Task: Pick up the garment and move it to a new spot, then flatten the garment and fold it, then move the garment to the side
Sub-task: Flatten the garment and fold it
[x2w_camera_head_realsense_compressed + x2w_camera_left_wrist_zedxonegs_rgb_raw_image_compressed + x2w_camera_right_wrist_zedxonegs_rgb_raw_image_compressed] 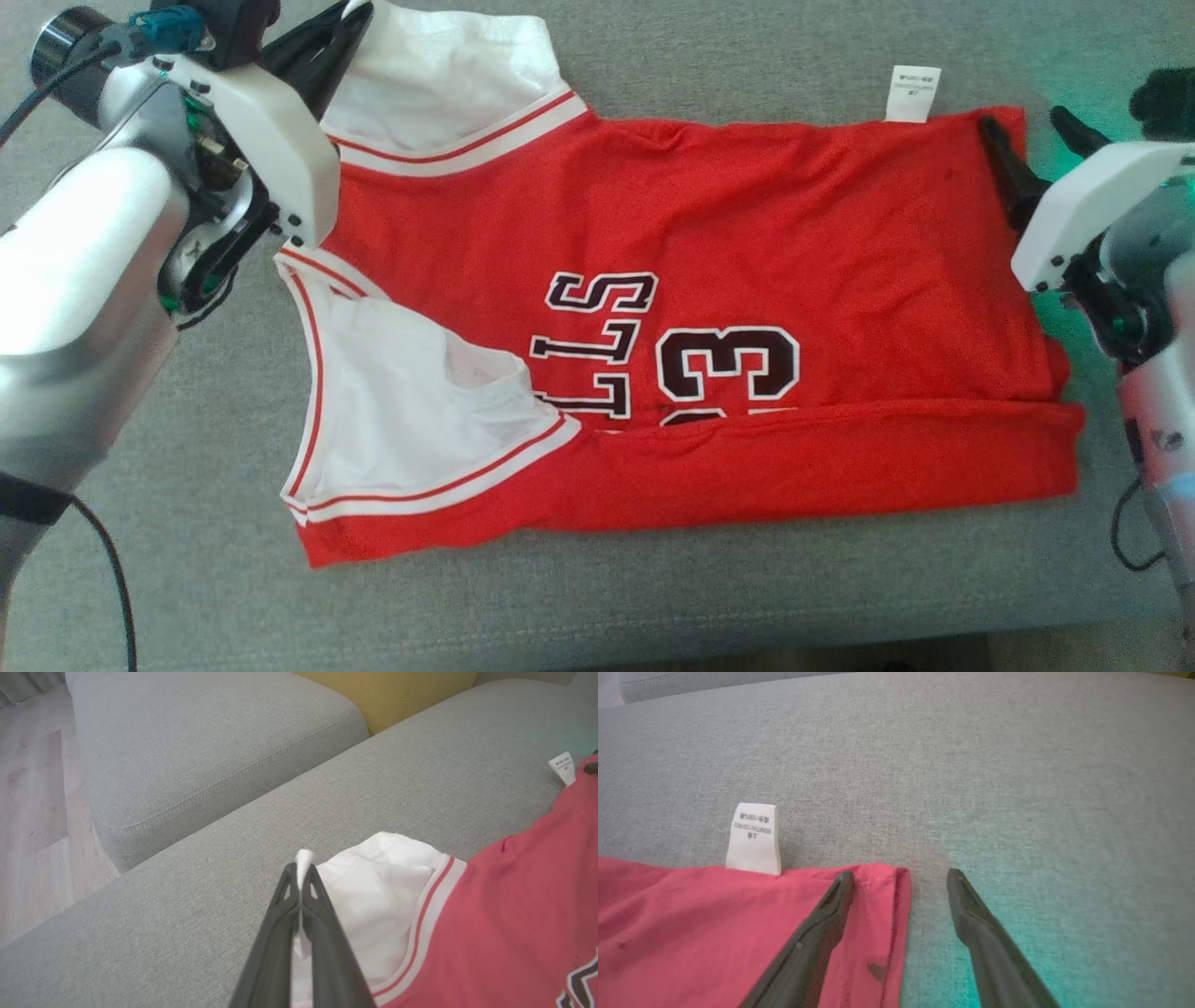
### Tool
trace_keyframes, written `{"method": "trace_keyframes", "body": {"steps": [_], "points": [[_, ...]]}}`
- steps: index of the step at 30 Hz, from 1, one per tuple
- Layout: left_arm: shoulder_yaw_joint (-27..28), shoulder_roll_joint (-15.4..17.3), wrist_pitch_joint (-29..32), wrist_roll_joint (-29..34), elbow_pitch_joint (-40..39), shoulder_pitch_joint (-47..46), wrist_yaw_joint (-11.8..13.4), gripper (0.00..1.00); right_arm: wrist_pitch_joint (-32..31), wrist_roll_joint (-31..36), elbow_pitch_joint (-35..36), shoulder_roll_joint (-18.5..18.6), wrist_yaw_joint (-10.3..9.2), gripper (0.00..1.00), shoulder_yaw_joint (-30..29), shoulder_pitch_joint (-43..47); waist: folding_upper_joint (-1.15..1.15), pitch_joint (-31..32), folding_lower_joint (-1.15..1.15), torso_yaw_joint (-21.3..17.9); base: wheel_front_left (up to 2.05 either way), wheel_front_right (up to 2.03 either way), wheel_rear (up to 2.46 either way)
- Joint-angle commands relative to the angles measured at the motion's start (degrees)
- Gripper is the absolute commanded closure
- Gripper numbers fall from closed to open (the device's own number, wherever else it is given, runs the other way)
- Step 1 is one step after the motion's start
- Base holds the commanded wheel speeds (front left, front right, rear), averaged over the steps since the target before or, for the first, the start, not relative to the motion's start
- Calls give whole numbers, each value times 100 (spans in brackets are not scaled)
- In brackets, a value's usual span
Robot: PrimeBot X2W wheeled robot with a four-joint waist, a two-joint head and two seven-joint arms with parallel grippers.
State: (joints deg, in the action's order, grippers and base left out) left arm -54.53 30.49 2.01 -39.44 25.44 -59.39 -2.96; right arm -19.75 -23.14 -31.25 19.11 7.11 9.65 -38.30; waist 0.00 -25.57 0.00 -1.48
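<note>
From above, the red jersey (709, 280) lies flat on the grey sofa (653, 597), near edge folded over. The left gripper (322, 47) is at the far-left strap (448, 84), the right gripper (1036, 154) at the far-right corner.

Left wrist: it's clamped on a thin pinch of white strap, and that could slip under a pull.

Right wrist: spread wide, one finger over the hem by the label (754, 840), one over bare cushion. Closing here may catch only the edge and skew the fold.

Beyond the left tool (300, 870), a grey woven sofa seat (420, 756), a stitched grey cushion (210, 742), a yellow cushion (397, 695); pale wood floor (32, 812) at its left.
</note>
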Motion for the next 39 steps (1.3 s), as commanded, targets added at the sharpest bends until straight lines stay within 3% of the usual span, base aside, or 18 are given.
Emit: {"method": "trace_keyframes", "body": {"steps": [1,4,5,6,7,11,16,28,34,39], "points": [[303,305,45,-22,-214,-142,63,100,10,-75,76,131,37,0,157,-154,0,-30,0,33,0,0,0],[315,363,86,-32,-368,-120,130,100,-55,-199,-105,199,37,0,334,-228,0,-50,0,69,0,0,0],[324,381,94,-34,-408,-115,161,100,-107,-237,-164,227,37,8,411,-237,0,-51,0,78,0,0,0],[333,399,98,-32,-439,-110,195,100,-167,-273,-218,257,37,65,485,-239,0,-47,0,84,0,0,0],[337,418,100,-25,-465,-106,223,100,-209,-301,-256,292,37,100,559,-242,0,-40,0,88,0,0,0],[358,459,84,-24,-504,-81,297,100,-185,-380,-349,388,37,100,657,-264,0,-7,0,90,0,0,0],[461,483,-35,-65,-478,-56,445,100,288,-284,-558,465,37,100,558,-429,0,65,0,82,0,0,0],[780,-73,-1012,70,529,-699,683,100,1456,277,-1309,293,37,100,187,-1074,0,44,0,104,0,0,0],[687,-328,-1251,137,1146,-895,506,100,1841,461,-1699,40,37,100,163,-1308,0,68,0,75,0,0,0],[452,-387,-1230,170,1366,-724,237,100,2087,407,-1779,62,37,100,360,-1219,0,251,0,99,0,0,0]]}}
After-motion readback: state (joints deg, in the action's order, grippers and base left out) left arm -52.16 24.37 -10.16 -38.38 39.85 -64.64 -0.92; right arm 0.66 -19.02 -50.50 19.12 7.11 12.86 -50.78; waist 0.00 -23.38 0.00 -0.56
